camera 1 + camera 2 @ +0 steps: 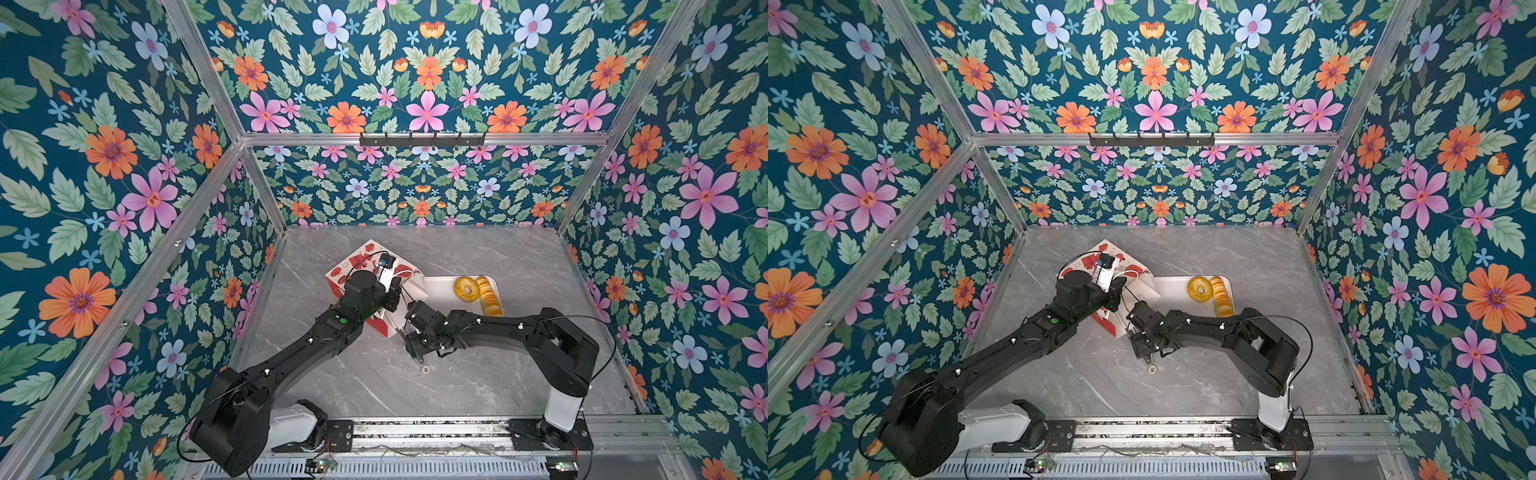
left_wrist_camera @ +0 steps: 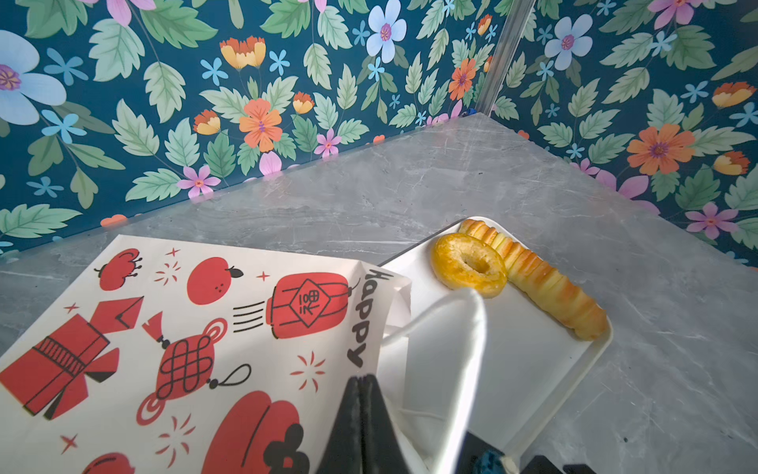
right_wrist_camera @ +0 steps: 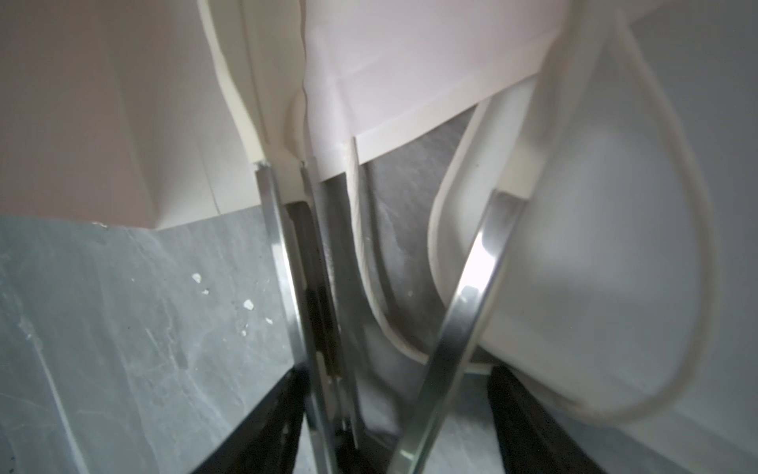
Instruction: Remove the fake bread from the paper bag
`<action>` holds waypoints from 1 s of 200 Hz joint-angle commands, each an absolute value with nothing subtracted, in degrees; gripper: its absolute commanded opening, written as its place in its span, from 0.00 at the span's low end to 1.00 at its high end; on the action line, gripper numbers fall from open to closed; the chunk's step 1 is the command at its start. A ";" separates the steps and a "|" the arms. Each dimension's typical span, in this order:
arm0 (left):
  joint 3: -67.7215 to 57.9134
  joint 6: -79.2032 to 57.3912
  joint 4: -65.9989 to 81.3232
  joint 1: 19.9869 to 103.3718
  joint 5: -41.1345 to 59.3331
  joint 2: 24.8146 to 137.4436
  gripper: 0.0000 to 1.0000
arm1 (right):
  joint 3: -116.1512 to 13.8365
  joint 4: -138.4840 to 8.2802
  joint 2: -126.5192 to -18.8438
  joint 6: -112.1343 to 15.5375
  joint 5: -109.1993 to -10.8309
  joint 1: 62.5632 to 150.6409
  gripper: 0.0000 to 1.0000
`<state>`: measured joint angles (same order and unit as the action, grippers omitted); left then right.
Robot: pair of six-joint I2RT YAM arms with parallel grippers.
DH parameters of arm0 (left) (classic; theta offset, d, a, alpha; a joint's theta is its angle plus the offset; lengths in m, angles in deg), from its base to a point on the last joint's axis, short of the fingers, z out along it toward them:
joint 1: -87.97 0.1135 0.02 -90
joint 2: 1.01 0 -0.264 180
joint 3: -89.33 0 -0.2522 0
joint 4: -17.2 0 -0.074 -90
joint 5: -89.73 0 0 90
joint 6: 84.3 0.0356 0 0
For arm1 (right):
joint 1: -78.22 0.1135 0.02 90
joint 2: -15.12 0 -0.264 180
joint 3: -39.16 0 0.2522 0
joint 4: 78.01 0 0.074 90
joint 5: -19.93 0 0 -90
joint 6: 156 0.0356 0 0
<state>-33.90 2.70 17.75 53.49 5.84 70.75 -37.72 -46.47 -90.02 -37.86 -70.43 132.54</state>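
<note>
The paper bag [image 1: 363, 264] lies on its side, white with red motifs, its mouth facing the white tray [image 1: 436, 286]. My left gripper [image 2: 363, 379] is shut on the upper rim of the bag [image 2: 229, 328] at the mouth and holds it open. A ring donut [image 1: 466, 288] and a long twisted stick [image 1: 488, 297] of fake bread lie on the tray; the left wrist view shows the donut [image 2: 469, 264] and the stick [image 2: 541, 279]. My right gripper [image 3: 400, 410] carries metal tongs [image 3: 471, 287] whose spread tips sit at the bag's white rim and cord handle. No bread shows between them.
The grey marble tabletop [image 1: 498, 374] is boxed in by floral walls and aluminium posts [image 1: 582, 208]. The tongs' ring end [image 1: 424, 369] hangs near the table below the right wrist. The tray [image 2: 533, 369] touches the bag's mouth. Small white crumbs [image 3: 248, 304] dot the table.
</note>
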 commanded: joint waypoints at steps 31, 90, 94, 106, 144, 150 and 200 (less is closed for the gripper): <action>-33.39 2.70 18.65 53.49 5.75 70.88 0.00 | -36.28 -41.46 -86.71 -36.41 -70.75 132.56 0.52; -33.66 2.80 18.82 53.52 5.70 70.71 0.00 | -34.80 -40.14 -83.01 -36.38 -71.46 132.54 0.44; -33.63 2.80 18.82 53.52 5.74 70.75 0.00 | -34.93 -40.09 -83.09 -36.59 -71.38 132.54 0.44; -33.74 2.80 18.91 53.51 5.71 70.79 0.00 | -35.07 -40.55 -83.13 -37.05 -70.59 132.59 0.51; -34.54 2.56 19.52 53.52 5.53 70.45 0.00 | -36.74 -41.65 -84.49 -41.02 -72.61 134.57 0.73; -34.69 2.48 19.59 53.52 5.44 70.40 0.00 | -36.87 -41.96 -84.91 -41.49 -73.20 134.89 0.73; -34.68 2.50 19.79 53.52 5.27 70.18 0.00 | -37.35 -44.47 -89.18 -42.75 -76.20 135.61 0.74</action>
<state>-34.64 2.70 18.01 53.49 5.64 70.54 -36.80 -43.30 -87.95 -41.35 -73.55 135.34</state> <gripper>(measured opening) 0.048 0.738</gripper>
